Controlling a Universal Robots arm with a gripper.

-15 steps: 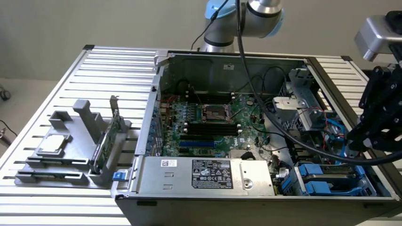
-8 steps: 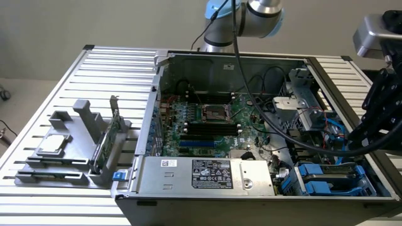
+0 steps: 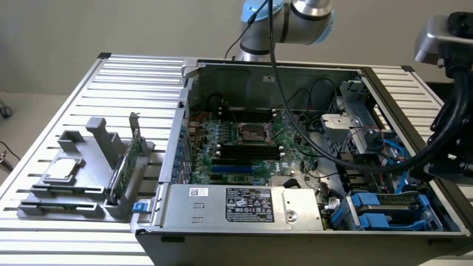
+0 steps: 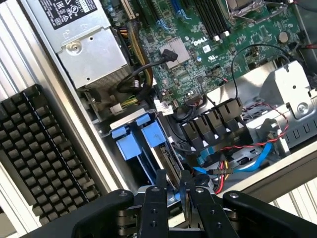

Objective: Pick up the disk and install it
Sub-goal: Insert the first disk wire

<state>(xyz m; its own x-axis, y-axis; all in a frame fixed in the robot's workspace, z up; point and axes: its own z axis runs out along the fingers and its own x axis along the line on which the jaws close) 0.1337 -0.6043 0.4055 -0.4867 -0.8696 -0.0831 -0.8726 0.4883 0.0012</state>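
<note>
tool: matt black gripper (image 4: 172, 177), slim flat fingers set narrow, clear of the disk | part: flat rectangular silver-grey metal disk (image 4: 148, 136), glossy blue plastic rails; stands on edge in the corner bay of the open black steel computer case (image 3: 221, 244); beside the green motherboard (image 4: 198, 64)

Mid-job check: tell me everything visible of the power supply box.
The power supply is a silver-grey metal box lying flat in the case, along its near wall in the exterior view. Its top carries a black label and a small white sticker. Black and yellow cables leave its end beside the blue drive carriers.
</note>
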